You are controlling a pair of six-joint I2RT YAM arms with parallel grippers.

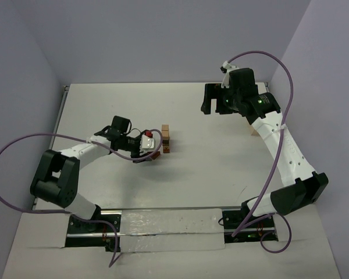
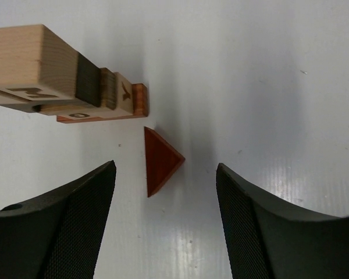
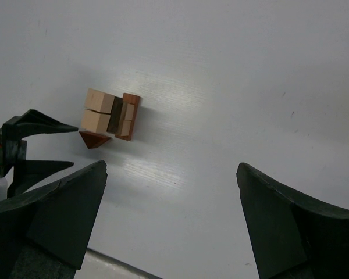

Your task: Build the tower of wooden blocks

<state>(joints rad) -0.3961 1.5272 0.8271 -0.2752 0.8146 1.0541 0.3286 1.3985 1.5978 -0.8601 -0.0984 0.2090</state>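
The wood block tower (image 1: 167, 138) is a narrow stack of tan and dark blocks near the table's middle. It also shows in the left wrist view (image 2: 58, 81) and the right wrist view (image 3: 111, 115). A reddish-brown wedge (image 2: 161, 160) lies on the table just beside the tower's base, apart from it, and also shows in the right wrist view (image 3: 94, 138). My left gripper (image 2: 166, 203) is open and empty, low over the table, with the wedge just ahead of its jaws; in the top view (image 1: 153, 152) it is left of the tower. My right gripper (image 3: 171, 192) is open and empty, raised at the far right (image 1: 212, 99).
A pale wooden piece (image 1: 253, 132) shows partly behind the right arm at the right side. The left gripper's fingers (image 3: 23, 145) show at the left edge of the right wrist view. The walls close the table at the back and sides.
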